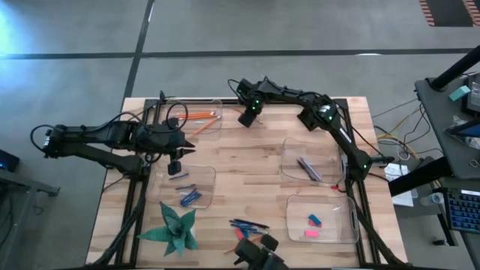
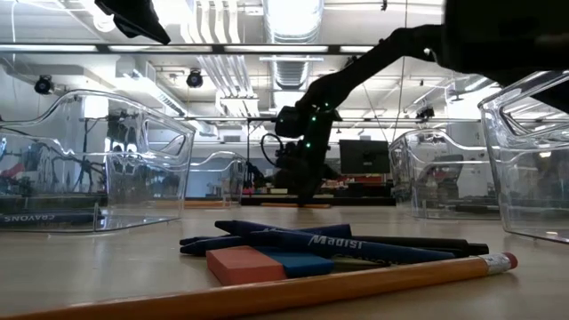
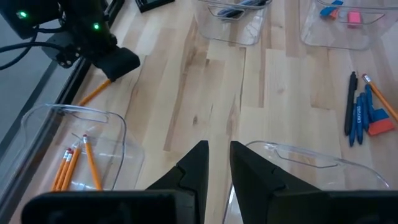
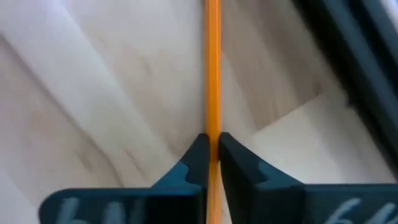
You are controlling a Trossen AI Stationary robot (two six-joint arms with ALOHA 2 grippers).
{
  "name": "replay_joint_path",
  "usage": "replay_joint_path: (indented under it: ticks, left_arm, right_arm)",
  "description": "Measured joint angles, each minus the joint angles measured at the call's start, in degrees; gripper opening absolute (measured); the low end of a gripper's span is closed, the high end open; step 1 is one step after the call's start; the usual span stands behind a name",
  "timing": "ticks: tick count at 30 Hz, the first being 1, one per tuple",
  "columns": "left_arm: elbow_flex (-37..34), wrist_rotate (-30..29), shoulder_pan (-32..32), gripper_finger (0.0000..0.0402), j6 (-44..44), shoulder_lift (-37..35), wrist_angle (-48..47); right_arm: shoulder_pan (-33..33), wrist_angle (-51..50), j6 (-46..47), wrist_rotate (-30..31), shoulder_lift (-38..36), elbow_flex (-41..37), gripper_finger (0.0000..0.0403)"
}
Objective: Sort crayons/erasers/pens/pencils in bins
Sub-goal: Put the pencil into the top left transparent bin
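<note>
Gripping: an orange pencil (image 4: pixel 213 74) is clamped between the fingers of the right end effector (image 1: pixel 247 118), seen in the right wrist view.
Landmark: the pencil bin (image 1: pixel 211 124), at the far left of the surface (image 1: pixel 255 180).
Right end effector: held just right of the pencil bin, low over the wood, fingers drawn together on the pencil.
Left end effector (image 1: pixel 177 166): held just in front of the pencil bin, above the crayon bin (image 1: pixel 206 184); fingers (image 3: pixel 193 168) nearly together, a narrow gap is seen between them, nothing is held.
Pencils (image 1: pixel 198 116): several are laid inside the pencil bin.
Crayons (image 1: pixel 189 196): laid in the crayon bin.
Pens (image 1: pixel 308 168): laid in the pen bin (image 1: pixel 289 161), well right of the pencil bin.
Erasers (image 1: pixel 313 226): one blue, one pink, laid in the eraser bin (image 1: pixel 296 225), right and near.
Unsorted pile (image 1: pixel 247 226): pens, crayons, erasers and a pencil are left at the near edge.
Green star (image 1: pixel 176 227): set in front of the crayon bin.
</note>
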Motion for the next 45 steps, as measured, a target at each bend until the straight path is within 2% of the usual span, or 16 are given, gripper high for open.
replay_joint_path:
  ticks: [12, 19, 24, 29, 32, 40, 42, 45]
  left_arm:
    - [-0.49, 2.90, -0.02, 0.0052, 1.56, 0.10, -0.08]
    - [-0.83, 3.03, -0.02, 0.0052, 1.57, 0.11, -0.05]
    - [-1.46, 0.07, 0.15, 0.0052, 1.70, 0.11, -0.05]
    - [-1.47, -6.26, 2.28, 0.0052, 2.59, 0.11, 1.37]
    - [-1.51, -6.46, 4.82, 0.0052, -0.20, 0.75, 5.95]
    - [-1.53, 0.23, 11.02, 0.0052, -11.31, 6.10, 23.84]
    - [-1.53, 4.23, 13.13, 0.0052, -16.46, 8.28, 28.47]
    - [-1.55, 11.63, 15.51, 0.0052, -19.51, 11.76, 36.72]
  right_arm:
    - [2.32, -9.64, -2.09, -0.97, -4.25, -1.73, 0.0014]
    - [4.50, -8.63, -1.14, -1.13, -14.47, -10.38, 0.0013]
    - [5.86, -2.17, 3.19, -0.70, -24.99, -21.83, 0.0013]
    - [7.33, 11.05, 7.73, -0.64, -37.24, -32.53, 0.0013]
    - [8.33, 18.23, 10.08, -0.53, -42.83, -37.10, 0.0011]
    - [9.53, 26.93, 8.68, -0.52, -52.96, -41.27, 0.0011]
    - [9.55, 27.35, 8.49, -0.82, -54.79, -41.20, 0.0011]
    - [9.55, 27.49, 8.22, -2.01, -56.88, -41.13, 0.0011]
